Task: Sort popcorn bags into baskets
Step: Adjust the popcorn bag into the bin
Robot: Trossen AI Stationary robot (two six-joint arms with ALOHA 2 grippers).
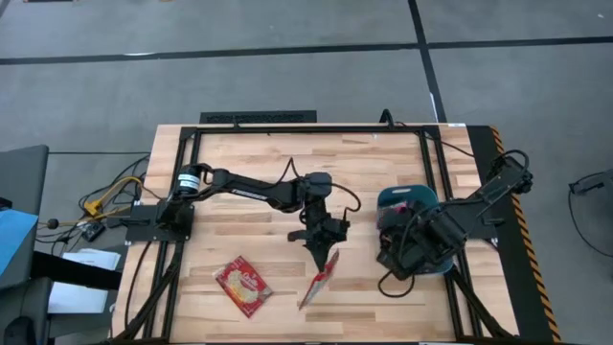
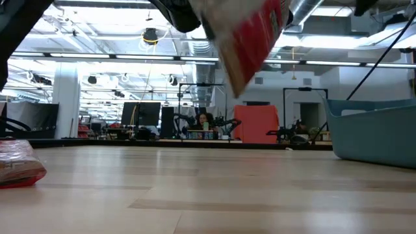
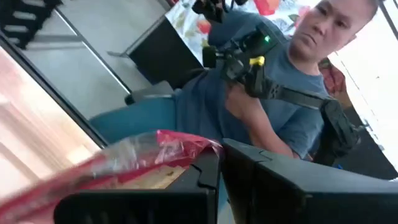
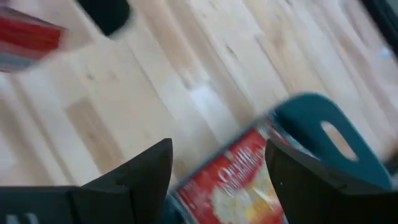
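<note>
My left gripper (image 1: 320, 251) is at the table's middle, shut on a red popcorn bag (image 1: 320, 278) that it holds high above the wood (image 2: 250, 39). A second popcorn bag (image 1: 244, 286) lies flat on the table near the front edge, left of the held one (image 2: 16, 166). My right gripper (image 4: 219, 146) stands open above the teal basket (image 2: 377, 133), touching nothing. Below its fingers is a third popcorn bag (image 4: 230, 186), beside the basket's handle rim (image 4: 326, 134). This bag lies inside the basket. My left gripper pinches one end of the popcorn bag (image 3: 196, 149) between its two shut fingers. The fingers come at it about level. The bag stands on edge, tilted, and sticks out past the fingers toward the table's near edge, lifted clear of the table.
Black frame rails (image 1: 316, 129) run round the tabletop, and cables trail at both arm bases. My right arm (image 1: 460, 216) covers most of the basket from above. A seated person (image 3: 273, 93) shows beyond the table's edge in the left wrist view.
</note>
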